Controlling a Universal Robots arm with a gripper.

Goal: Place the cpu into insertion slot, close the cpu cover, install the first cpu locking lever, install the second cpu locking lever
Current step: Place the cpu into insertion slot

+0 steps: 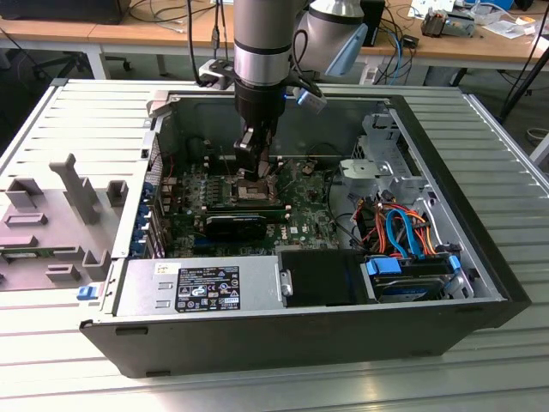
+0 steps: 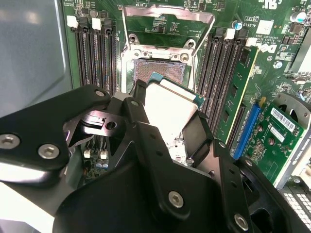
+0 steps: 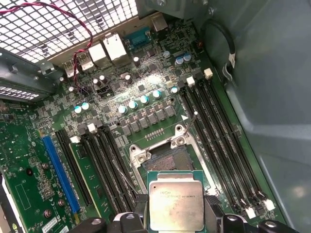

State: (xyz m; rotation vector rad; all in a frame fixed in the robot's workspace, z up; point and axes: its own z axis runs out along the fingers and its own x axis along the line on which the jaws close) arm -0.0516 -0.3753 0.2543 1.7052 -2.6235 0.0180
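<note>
First wrist view: the cpu [image 3: 176, 199] is seen clamped by two opposite edges between the black fingers of the gripper [image 3: 176, 216], with its silver top turned to the camera. The insertion slot [image 3: 167, 158] is found on the green board [image 3: 146, 97] just beyond the chip's far edge, its dark centre bare. The chip is therefore judged to be carried above the board and not yet seated.

The chip is almost square, so no long axis is to be reckoned with. Its edges are turned clearly away from the slot's rim and from the memory slots [image 3: 214, 126] that flank it on both sides.

In the second wrist view the cpu cover [image 2: 167, 9] is shown swung open behind the slot, leaving the opening free.

In the exterior view the single arm is seen reaching straight down into the open computer case [image 1: 257, 335].

Print is carried on the chip's top, white lettering on the board, and a black label [image 1: 208, 287] on the grey box at the case's near side; none of it is read off.
</note>
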